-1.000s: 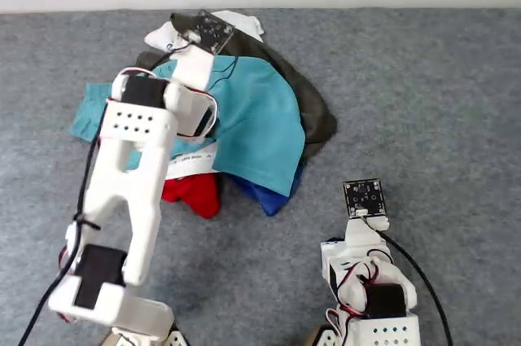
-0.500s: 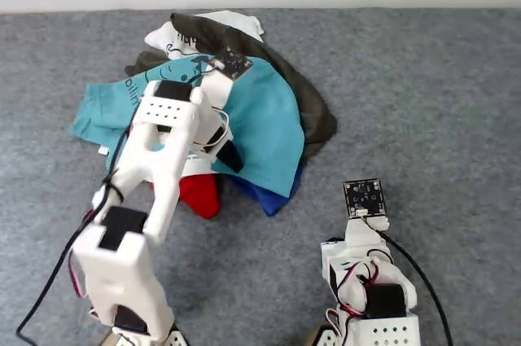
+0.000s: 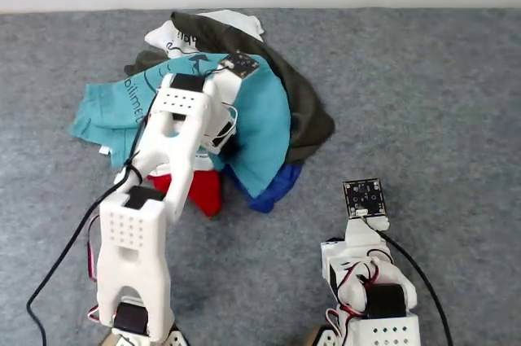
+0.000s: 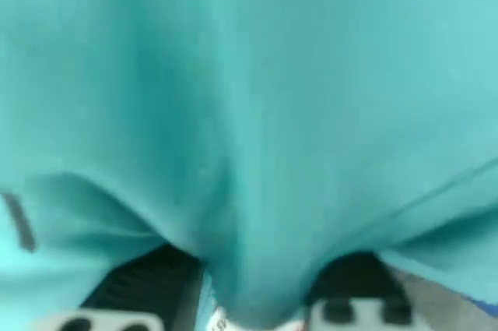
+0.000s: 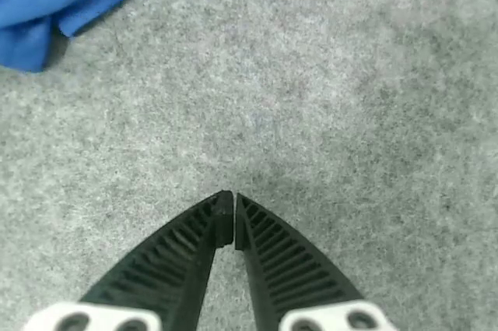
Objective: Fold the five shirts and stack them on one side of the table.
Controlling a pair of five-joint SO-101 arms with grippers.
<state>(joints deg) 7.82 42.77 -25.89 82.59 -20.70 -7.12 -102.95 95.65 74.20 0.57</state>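
Your left gripper [image 3: 229,144] is clamped on a bunched fold of the teal shirt [image 3: 264,122], which tops the heap at the far left of the table [image 3: 423,102]; under and around it lie a dark olive shirt [image 3: 301,94], white shirt [image 3: 167,37], blue shirt [image 3: 281,183] and red shirt [image 3: 199,187]; your left arm [image 3: 175,134] overlies the heap and hides part of the red shirt; your right gripper [image 5: 234,218] is closed on nothing above grey felt, apart from the blue shirt; dark lettering marks the teal and white shirts.

The left arm [image 3: 163,167] stretches forward, left gripper [image 4: 255,300] pinching the teal shirt [image 4: 249,113]. The right gripper [image 5: 227,208] is closed, pointing down.
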